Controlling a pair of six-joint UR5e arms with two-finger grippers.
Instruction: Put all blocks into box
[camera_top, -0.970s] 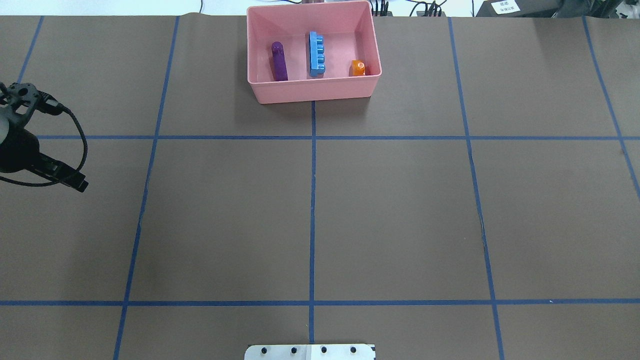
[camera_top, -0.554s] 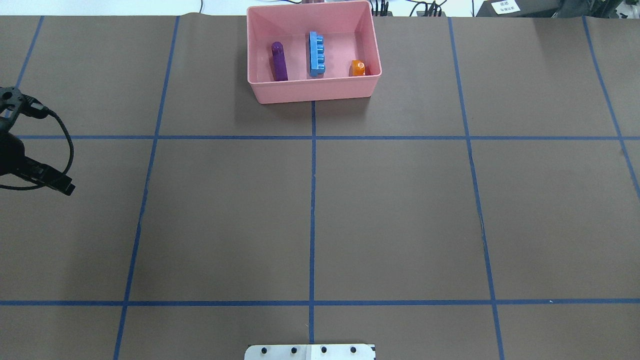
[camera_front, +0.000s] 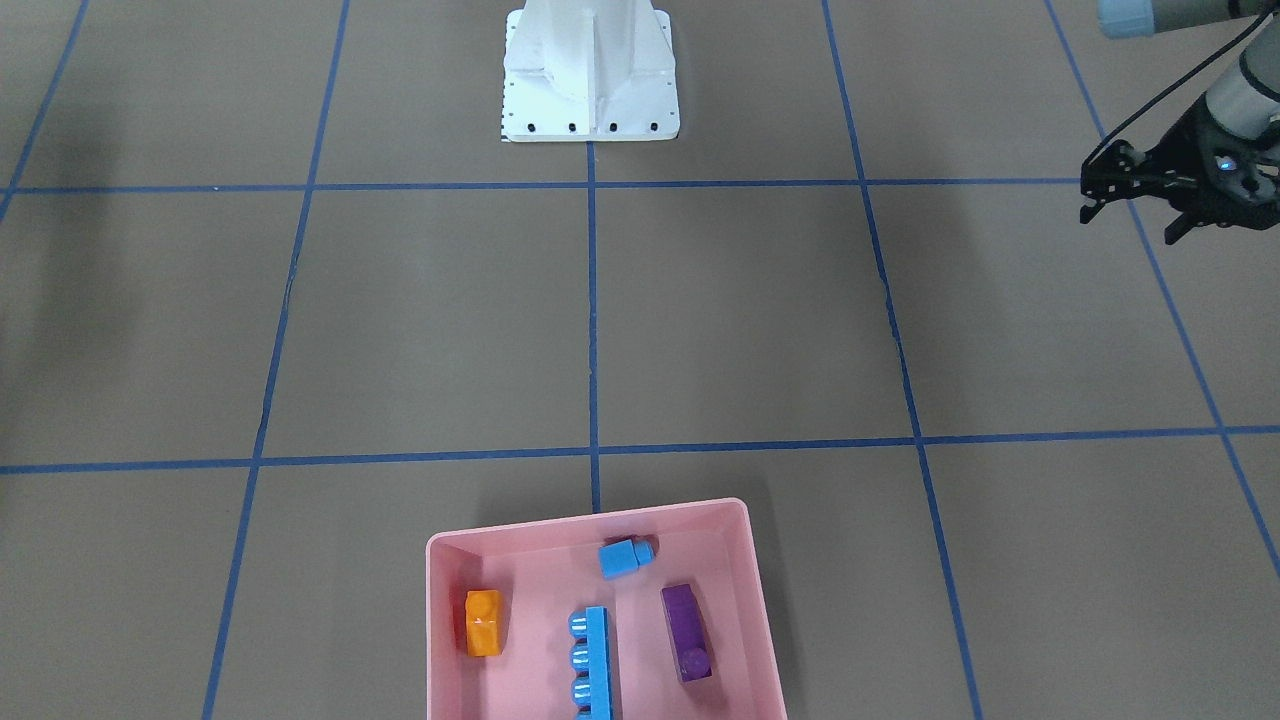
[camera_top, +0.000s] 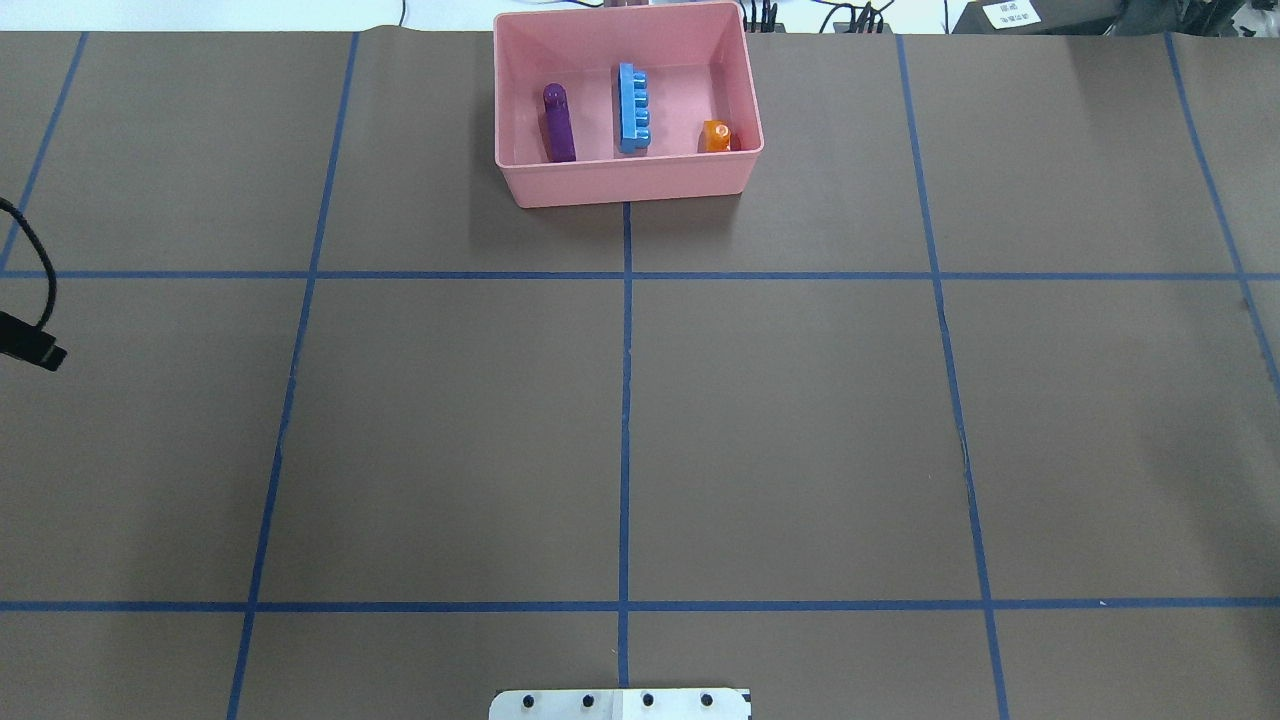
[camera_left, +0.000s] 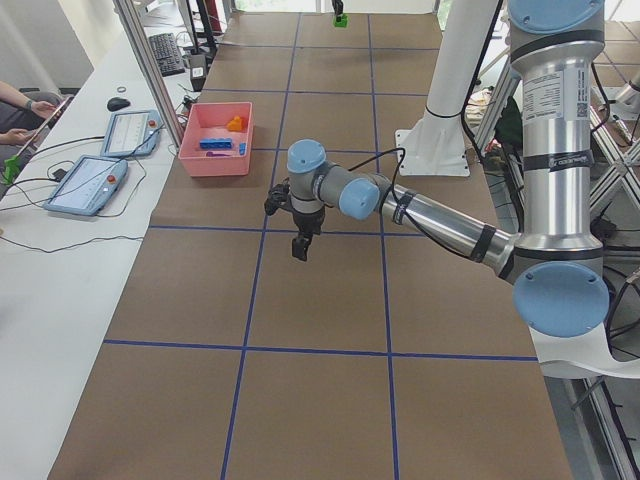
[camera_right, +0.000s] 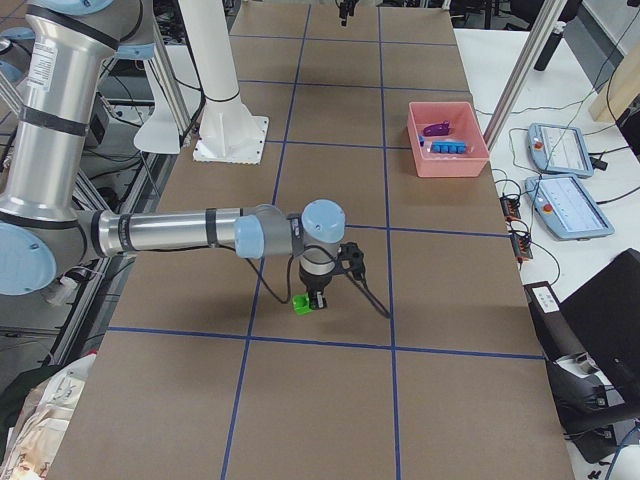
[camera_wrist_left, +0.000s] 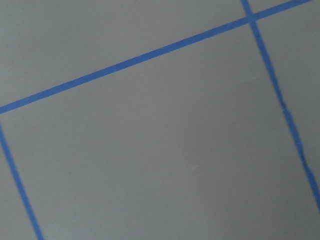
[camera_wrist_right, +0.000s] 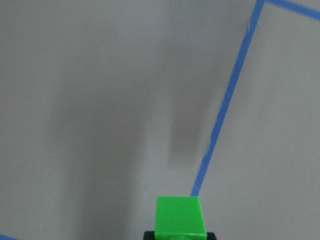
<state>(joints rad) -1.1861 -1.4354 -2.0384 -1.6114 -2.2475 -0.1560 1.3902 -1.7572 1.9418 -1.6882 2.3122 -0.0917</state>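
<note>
My right gripper (camera_right: 318, 298) has the green block (camera_wrist_right: 180, 216) in its fingers. In the right wrist view the block sits at the very bottom, right where the fingers meet, with a bit of black under it. I cannot see the fingers themselves there. The block's shadow lies apart from it on the brown table (camera_front: 740, 320), so the block is up in the air, high over the table. A blue line (camera_wrist_right: 225, 110) runs just past the fingers.

My left gripper (camera_front: 1130, 215) has its fingers spread wide with nothing between them. It hangs over the table near the side edge. Its wrist view shows only bare table and blue lines under the fingers.

The box (camera_front: 440, 640) is well apart from both sets of fingers. It sits at the far edge of the table, across from the white base (camera_front: 590, 70). Four blocks lie inside it. The orange block (camera_front: 483, 622) is near one side wall. The purple block (camera_front: 687, 632) is near the other side wall. The long blue block (camera_front: 595, 660) lies between those two, studs to one side. The small blue block (camera_front: 625, 557) lies on its side close to the wall that faces my fingers. None of the four touch each other. The green block is the only one outside the box, well apart from it.
</note>
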